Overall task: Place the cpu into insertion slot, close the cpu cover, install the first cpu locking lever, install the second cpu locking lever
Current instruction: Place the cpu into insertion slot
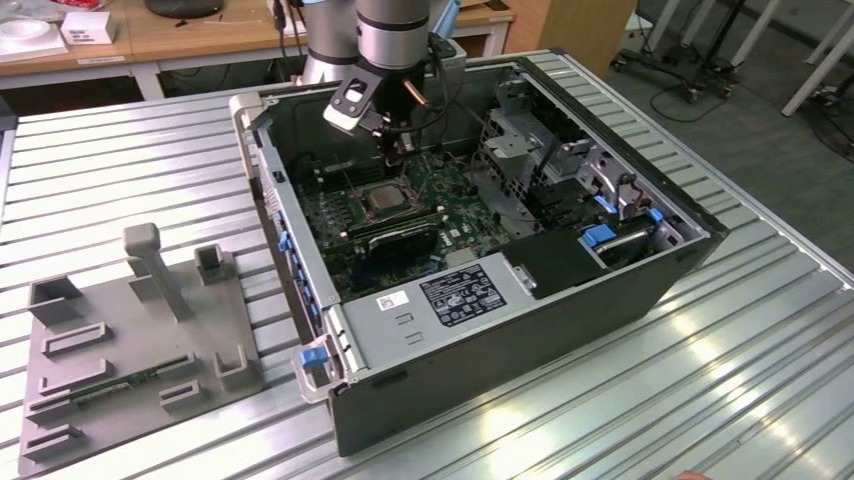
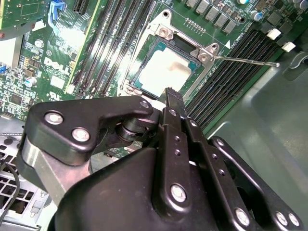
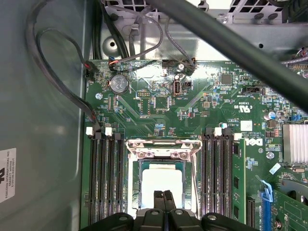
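1. Your open computer case lies on its side, and the arm hides part of the green board.
2. The gripper, fingers pressed together, blocks the chip's near edge.
3. The chip sits in its socket, framed by the metal cover.

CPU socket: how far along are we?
Done: the cpu sits in the insertion slot, and the cpu cover looks down around it. In hand: nothing; the gripper, jaws shut, hovers at the cpu's edge. Left: one locking lever sticks out over the memory slots, unlatched; the other lever I cannot make out.
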You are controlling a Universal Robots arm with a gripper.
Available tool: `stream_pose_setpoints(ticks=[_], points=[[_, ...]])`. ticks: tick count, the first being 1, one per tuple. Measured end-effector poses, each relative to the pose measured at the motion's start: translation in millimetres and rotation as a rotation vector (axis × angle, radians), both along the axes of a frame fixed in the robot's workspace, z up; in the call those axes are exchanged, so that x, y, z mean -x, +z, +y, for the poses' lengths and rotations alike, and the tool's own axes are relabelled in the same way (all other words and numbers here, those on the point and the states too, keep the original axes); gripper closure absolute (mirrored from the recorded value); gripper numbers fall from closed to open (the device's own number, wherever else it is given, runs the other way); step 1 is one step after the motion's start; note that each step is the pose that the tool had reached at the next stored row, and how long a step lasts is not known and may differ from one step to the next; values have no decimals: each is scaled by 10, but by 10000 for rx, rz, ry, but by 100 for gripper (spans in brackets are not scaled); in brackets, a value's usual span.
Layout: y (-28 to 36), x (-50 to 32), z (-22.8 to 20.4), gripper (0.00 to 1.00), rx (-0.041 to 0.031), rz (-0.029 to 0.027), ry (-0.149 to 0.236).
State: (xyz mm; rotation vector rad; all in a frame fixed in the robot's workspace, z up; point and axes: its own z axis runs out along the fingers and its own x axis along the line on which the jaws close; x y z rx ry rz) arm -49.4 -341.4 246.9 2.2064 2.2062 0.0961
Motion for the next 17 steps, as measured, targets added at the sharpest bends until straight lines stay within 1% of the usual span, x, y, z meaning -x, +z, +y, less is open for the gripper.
stream_pose_setpoints(ticks=[9, 17], points=[[24, 0, 0, 89, 0, -1, 0], [28, 0, 0, 89, 0, 0, 0]])
